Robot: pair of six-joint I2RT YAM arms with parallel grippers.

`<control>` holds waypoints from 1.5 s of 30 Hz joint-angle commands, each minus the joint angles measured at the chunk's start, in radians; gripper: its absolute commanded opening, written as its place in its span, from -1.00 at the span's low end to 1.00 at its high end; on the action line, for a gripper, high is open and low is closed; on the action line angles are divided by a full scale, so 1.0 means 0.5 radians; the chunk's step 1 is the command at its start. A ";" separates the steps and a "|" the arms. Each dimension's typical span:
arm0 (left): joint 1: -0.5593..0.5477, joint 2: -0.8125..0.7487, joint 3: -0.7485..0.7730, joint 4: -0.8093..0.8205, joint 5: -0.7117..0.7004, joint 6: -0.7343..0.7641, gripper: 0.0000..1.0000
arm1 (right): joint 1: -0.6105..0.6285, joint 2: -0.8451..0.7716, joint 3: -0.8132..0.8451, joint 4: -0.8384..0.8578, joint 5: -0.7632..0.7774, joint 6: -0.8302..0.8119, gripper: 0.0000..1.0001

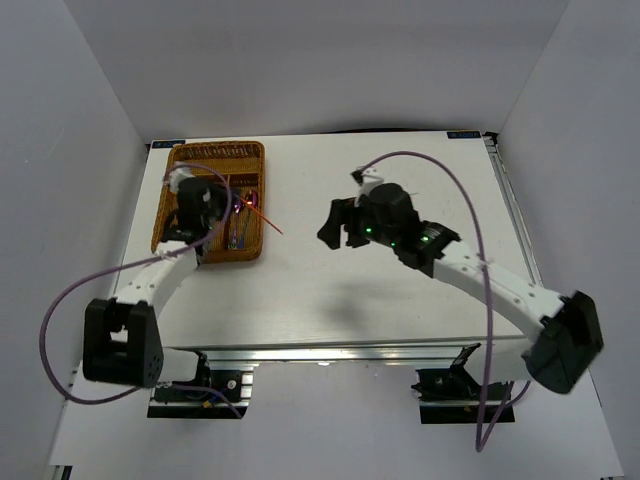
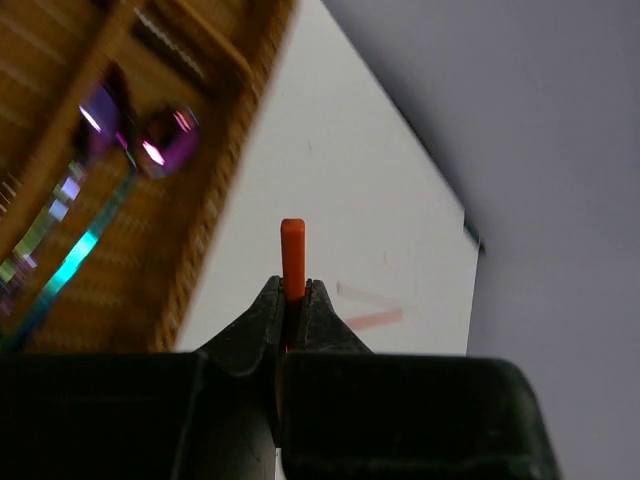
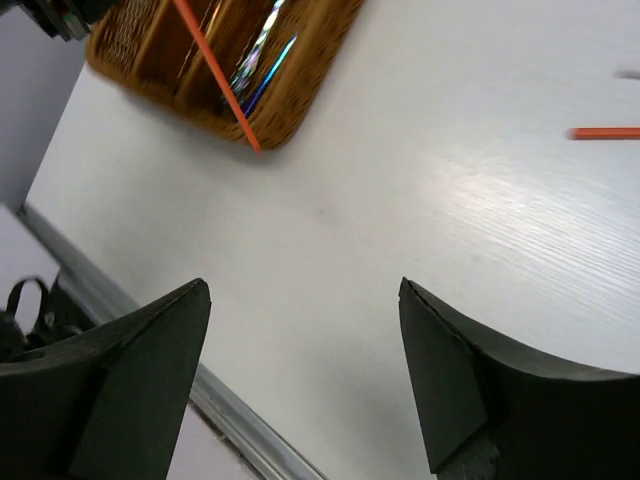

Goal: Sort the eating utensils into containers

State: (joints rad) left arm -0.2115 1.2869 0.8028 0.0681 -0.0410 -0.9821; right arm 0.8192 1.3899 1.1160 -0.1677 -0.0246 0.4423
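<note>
Chopstick [image 2: 292, 248] mostly sticking out of left tool [image 2: 291, 292]

Wicker tray [image 1: 252, 252] partly under left arm [image 1: 190, 215], purple spoons [image 2: 165, 140] blurred, held red chopstick [image 2: 292, 255] mostly sticking out of jaws

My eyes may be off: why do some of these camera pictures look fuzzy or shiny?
Left wrist view: the thin red chopstick in the left gripper is sharp, but the brown woven wicker tray is smeared and the iridescent purple spoons glare. Right wrist view: the white table shows a bright sheen. Top view: crisp, even light, a faint shadow on the table.
</note>
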 commanded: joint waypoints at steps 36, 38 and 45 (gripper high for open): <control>0.816 1.642 1.358 0.551 0.149 -0.601 0.18 | -0.245 -0.393 -0.358 -0.244 0.377 -0.008 0.79; 0.816 1.565 1.309 0.551 0.195 -0.579 0.31 | -0.282 -0.338 -0.327 -0.296 0.566 0.103 0.79; 0.684 0.986 1.230 -0.034 0.187 -0.055 0.96 | -0.411 0.214 0.285 -0.725 0.978 0.716 0.79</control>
State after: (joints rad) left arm 0.1791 1.9995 1.4326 0.1776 0.0555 -1.1542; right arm 0.6380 1.4277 1.1072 -0.4309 0.3370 0.6449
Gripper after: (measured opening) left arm 0.981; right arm 0.894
